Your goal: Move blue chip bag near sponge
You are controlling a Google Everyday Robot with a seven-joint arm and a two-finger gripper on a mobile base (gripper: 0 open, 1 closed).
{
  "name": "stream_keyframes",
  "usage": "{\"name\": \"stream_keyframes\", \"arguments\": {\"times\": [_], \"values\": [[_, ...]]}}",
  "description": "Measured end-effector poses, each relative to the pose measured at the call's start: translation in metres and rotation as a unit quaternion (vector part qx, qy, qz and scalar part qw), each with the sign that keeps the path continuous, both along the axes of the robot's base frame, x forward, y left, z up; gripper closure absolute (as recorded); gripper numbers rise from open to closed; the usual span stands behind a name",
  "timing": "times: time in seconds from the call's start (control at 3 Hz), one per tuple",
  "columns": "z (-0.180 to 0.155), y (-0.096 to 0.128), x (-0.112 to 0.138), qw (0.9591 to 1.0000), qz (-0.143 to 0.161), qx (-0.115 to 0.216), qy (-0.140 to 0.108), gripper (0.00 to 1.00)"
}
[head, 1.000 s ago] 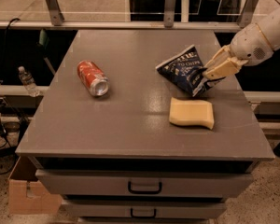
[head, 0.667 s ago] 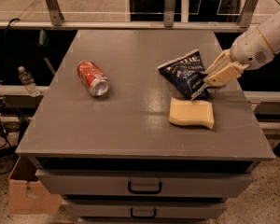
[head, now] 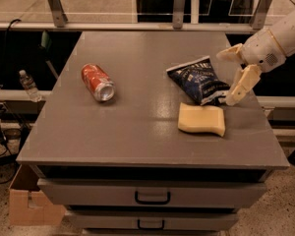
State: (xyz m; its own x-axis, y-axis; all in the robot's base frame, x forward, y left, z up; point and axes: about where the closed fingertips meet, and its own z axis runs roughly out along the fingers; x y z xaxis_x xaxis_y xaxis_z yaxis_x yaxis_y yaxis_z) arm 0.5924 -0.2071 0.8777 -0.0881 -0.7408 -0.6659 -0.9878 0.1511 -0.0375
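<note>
The blue chip bag (head: 196,78) lies flat on the grey tabletop (head: 137,132), right of centre in the frame. Its crinkled navy face with white lettering is turned up, and its wider end points toward the upper left. The sponge (head: 201,119), a pale yellow block with wavy edges, sits just below the bag. It is very close to the bag's lower corner, though whether the two touch cannot be told.

The gripper (head: 225,78) is at the right edge of the frame, at the end of the white arm (head: 280,38) that enters from the upper right. Its two cream-coloured fingers (head: 243,82) are spread wide and hold nothing. One reaches left above the bag's upper right corner. The other slants down, and its tip is at the bag's lower right edge, just above the sponge's right end. The bag rests on the table and is not lifted.

A red soda can (head: 97,81) lies on its side in the left half of the tabletop, well apart from the bag and the sponge, with its silver end toward the lower right. Below the tabletop are drawers with dark handles (head: 152,198). A small water bottle (head: 28,85) stands at the far left, off the table. A cardboard box (head: 27,205) sits on the floor in the lower left corner.
</note>
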Motion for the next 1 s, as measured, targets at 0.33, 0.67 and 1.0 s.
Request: {"name": "stream_keyframes", "arguments": {"times": [0.33, 0.67, 1.0], "values": [[0.005, -0.002, 0.005, 0.9999, -0.003, 0.012, -0.007, 0.0], [0.046, -0.029, 0.003, 0.9984, -0.028, -0.002, -0.049, 0.0], [0.107, -0.054, -0.016, 0.9915, -0.069, -0.019, -0.109, 0.0]]}}
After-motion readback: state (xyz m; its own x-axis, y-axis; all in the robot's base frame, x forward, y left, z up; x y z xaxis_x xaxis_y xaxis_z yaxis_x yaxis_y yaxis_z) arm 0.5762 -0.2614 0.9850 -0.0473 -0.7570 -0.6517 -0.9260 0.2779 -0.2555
